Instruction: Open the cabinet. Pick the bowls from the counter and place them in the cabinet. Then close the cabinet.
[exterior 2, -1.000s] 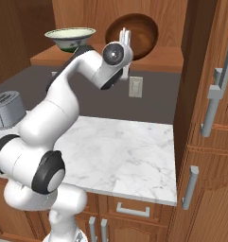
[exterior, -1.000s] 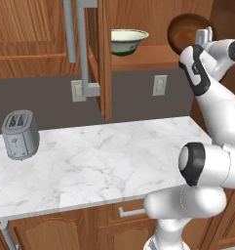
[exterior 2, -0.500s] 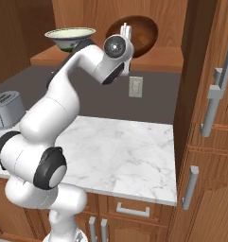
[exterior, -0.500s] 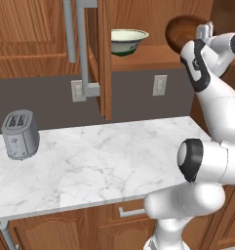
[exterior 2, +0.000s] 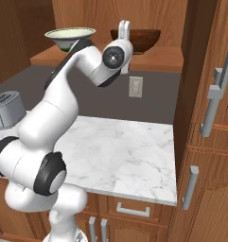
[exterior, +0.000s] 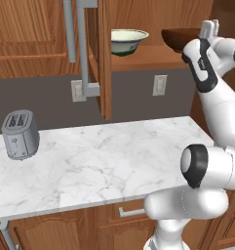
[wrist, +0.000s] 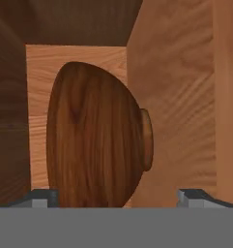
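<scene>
Brown wooden bowl (exterior 2: 135, 40) | upright, rim up | on cabinet shelf (exterior 2: 155, 57)

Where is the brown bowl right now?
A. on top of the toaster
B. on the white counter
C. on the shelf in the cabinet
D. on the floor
C: the brown bowl sits upright on the wooden shelf inside the cabinet, to the right of the pale bowl, with the pincer just in front.

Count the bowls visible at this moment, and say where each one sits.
2. The cream bowl stands on the cabinet shelf toward the left; the dark brown wooden bowl rests on the same shelf to its right, just ahead of the open gripper. None seems hidden.
</scene>
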{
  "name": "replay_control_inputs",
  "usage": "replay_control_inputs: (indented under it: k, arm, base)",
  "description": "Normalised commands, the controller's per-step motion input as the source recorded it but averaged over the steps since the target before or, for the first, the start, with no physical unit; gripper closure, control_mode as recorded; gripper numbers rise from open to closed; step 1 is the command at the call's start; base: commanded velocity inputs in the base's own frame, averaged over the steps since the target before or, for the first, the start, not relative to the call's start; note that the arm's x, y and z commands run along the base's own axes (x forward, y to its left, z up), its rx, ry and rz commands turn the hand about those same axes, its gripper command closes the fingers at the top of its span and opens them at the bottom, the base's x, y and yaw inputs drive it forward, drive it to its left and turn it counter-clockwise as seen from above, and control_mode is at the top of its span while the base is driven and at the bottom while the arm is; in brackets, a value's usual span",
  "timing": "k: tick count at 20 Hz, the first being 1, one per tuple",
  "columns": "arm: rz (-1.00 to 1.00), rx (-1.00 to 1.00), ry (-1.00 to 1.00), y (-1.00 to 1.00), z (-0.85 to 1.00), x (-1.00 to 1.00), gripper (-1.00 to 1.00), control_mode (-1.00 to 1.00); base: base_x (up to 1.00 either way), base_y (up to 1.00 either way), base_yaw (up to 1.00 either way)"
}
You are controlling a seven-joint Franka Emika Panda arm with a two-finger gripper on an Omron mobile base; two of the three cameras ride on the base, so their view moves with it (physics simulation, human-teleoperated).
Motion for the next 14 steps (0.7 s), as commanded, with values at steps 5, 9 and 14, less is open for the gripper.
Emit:
replay_control_inputs:
  k: [5, 9, 14]
  arm:
    - [0.0, 0.0, -0.14, -0.03, 0.06, -0.45, -1.0, -1.0]
    - [0.0, 0.0, 0.0, 0.0, 0.29, -0.41, -1.0, -1.0]
    - [0.0, 0.0, 0.12, 0.0, 0.36, -0.48, -1.0, -1.0]
  base:
    - [0.0, 0.0, 0.0]
    - [0.0, 0.0, 0.0]
    - [0.0, 0.0, 0.0]
